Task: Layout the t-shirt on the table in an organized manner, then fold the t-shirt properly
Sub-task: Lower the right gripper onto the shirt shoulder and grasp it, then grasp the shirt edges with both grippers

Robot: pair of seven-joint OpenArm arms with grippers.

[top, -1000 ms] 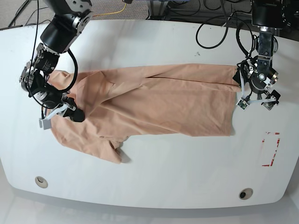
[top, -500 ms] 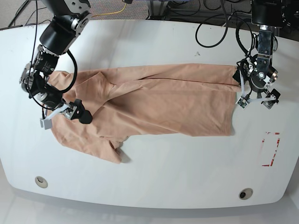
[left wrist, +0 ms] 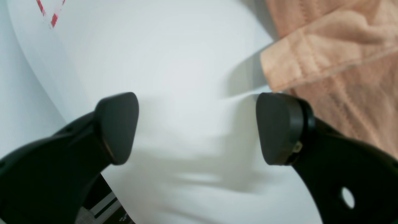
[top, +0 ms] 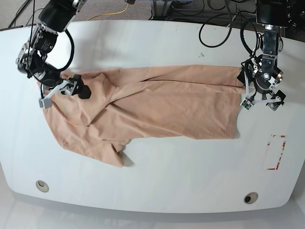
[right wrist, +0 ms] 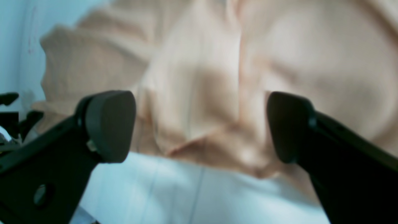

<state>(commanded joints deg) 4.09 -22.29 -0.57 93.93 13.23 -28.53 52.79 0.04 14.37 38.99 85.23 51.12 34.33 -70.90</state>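
The t-shirt [top: 152, 107] lies spread lengthwise across the middle of the table [top: 157, 43], its hem end toward the left arm and its bunched sleeve end toward the right arm. It is not flat — creases run along the body and one sleeve [top: 116, 155] folds under at the near edge.

The left gripper [top: 261, 100] hangs just beside the hem corner with its jaws wide apart and nothing between them. In the left wrist view only bare white tabletop shows between the fingers [left wrist: 118, 124], and the doubled-over hem corner [left wrist: 311, 59] sits just beyond the tip of one finger, lifted slightly off the surface so it throws a shadow. A bit of red tape [left wrist: 49, 12] shows far off past the other finger.

The right gripper [top: 64, 93] is over the shoulder end of the cloth, jaws also spread and holding nothing. In the right wrist view — blurred — rumpled peach fabric [right wrist: 199, 87] fills the space past both fingers [right wrist: 108, 124], with a strip of table nearer the jaws.
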